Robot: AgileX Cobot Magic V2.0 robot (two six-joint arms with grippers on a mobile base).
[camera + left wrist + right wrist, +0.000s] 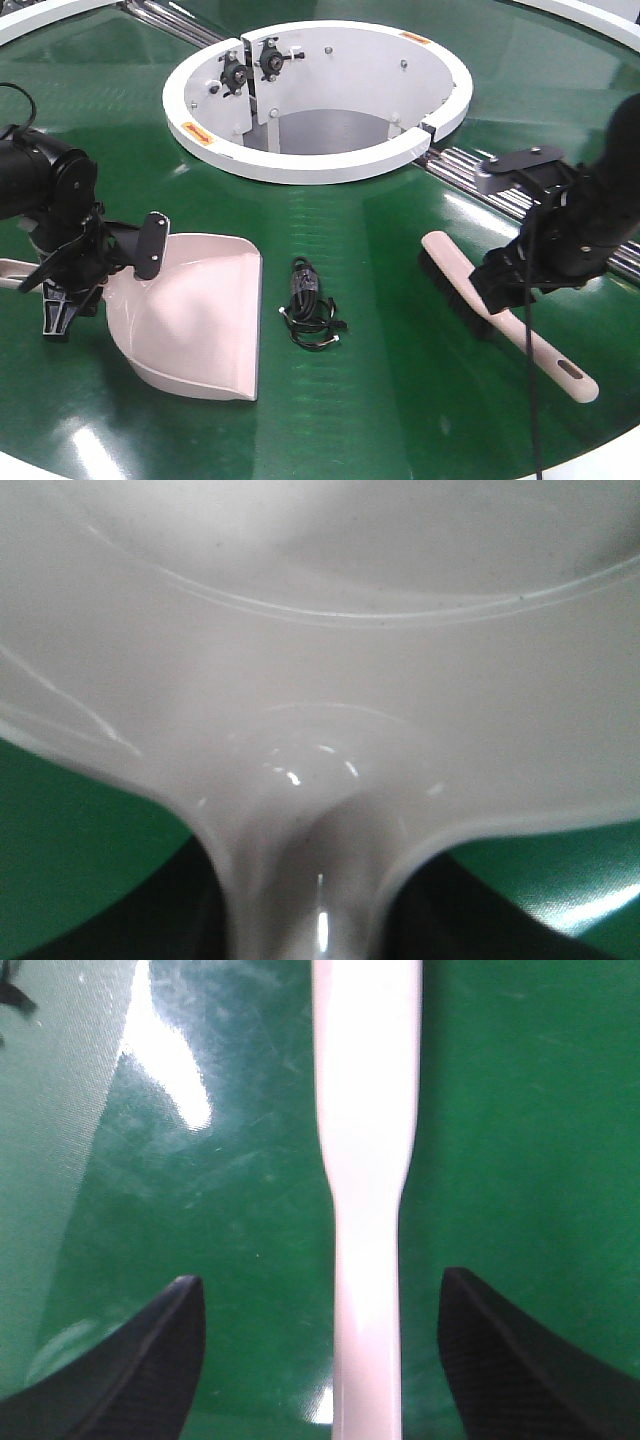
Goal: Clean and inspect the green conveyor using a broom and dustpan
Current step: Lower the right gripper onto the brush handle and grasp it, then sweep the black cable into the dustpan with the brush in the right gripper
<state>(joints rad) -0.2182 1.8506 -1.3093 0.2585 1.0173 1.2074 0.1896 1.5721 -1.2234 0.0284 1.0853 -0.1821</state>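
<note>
The beige-pink dustpan (pixel 200 320) lies on the green conveyor (pixel 400 400) at the left, mouth toward the right. My left gripper (pixel 62 285) is shut on its thin handle; in the left wrist view the dustpan (pixel 320 630) fills the frame and dark fingers (pixel 170 910) press both sides of the handle neck at the left gripper (pixel 310 900). The broom (pixel 470 285) lies flat at the right, black bristles on its left side. My right gripper (pixel 505 285) hovers open over its handle; the broom handle (pixel 368 1110) runs between the spread fingers of the right gripper (pixel 322 1280), gaps on both sides.
A coiled black cable (pixel 312 308) lies on the belt between dustpan and broom. The white hub ring (pixel 320 160) sits behind it, with silver rollers (pixel 470 165) at the seam to its right. A white outer rim (pixel 600 465) edges the belt at the front right.
</note>
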